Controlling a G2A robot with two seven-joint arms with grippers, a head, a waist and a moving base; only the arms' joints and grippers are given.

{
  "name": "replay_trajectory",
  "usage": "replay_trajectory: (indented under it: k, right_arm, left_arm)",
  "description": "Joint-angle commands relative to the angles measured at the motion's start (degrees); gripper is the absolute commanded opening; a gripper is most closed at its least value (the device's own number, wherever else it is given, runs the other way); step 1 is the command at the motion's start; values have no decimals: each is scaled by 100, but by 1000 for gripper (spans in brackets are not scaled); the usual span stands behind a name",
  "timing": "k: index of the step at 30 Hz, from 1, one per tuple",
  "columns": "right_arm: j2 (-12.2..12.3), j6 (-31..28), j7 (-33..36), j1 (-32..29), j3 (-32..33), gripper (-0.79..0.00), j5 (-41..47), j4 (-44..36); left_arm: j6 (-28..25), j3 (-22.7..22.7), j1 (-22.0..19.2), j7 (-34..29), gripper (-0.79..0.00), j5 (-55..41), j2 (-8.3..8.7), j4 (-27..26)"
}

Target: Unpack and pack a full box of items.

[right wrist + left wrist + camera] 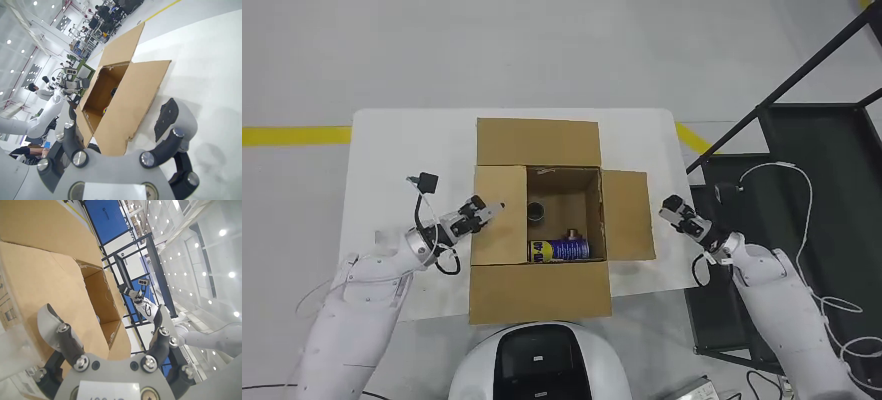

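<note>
An open cardboard box [538, 142] stands in the middle of the white table [402, 150], three flaps folded out and the left one folded in over the opening. Inside it a blue and yellow spray can [560, 248] lies along the near wall, and a small dark round item [536, 212] sits at the far left. My left gripper [485, 212] hovers over the left flap, open and holding nothing; its wrist view looks across that flap [47, 279] into the box. My right gripper [672, 209] is open just beyond the right flap [136, 91]. Past that flap I glimpse the can [105, 110] and the dark item [113, 92].
A black metal rack [802, 150] stands close to the table's right side, near my right arm. A yellow line [292, 135] runs along the floor at the left. Bare table surface lies left of the box and behind it.
</note>
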Motion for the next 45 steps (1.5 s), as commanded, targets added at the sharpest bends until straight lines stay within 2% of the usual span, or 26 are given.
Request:
replay_trajectory:
  k: [1,6,12,19,23,26,34,39,45]
  right_arm:
    - [-15,115,-24,-7,-87,0,-43,23]
    - [-77,194,390,199,-559,0,272,201]
    - [-100,-347,810,413,-839,0,1049,314]
    - [16,-347,1386,262,-569,0,1583,-724]
    - [85,-347,1387,275,-715,0,1376,-1380]
    - [121,-317,1416,480,-1003,0,1138,-1547]
    - [-25,111,1759,1548,-2112,0,747,-1105]
    - [-170,369,1790,2019,-2680,0,-62,-1066]
    - [-286,820,1628,2316,-3087,0,-1031,-1169]
  left_arm:
    - [-13,16,10,32,0,16,2,7]
    - [-12,38,34,96,0,57,10,4]
    - [1,-24,60,176,0,68,30,-24]
    - [26,-162,111,298,0,-64,55,-113]
    - [35,-253,150,364,0,-119,71,-161]
    - [32,-314,195,369,0,-145,85,-211]
    - [23,-471,305,418,0,-190,121,-280]
    - [92,-485,305,347,0,-114,139,-265]
    - [209,-282,185,199,0,-40,131,-272]
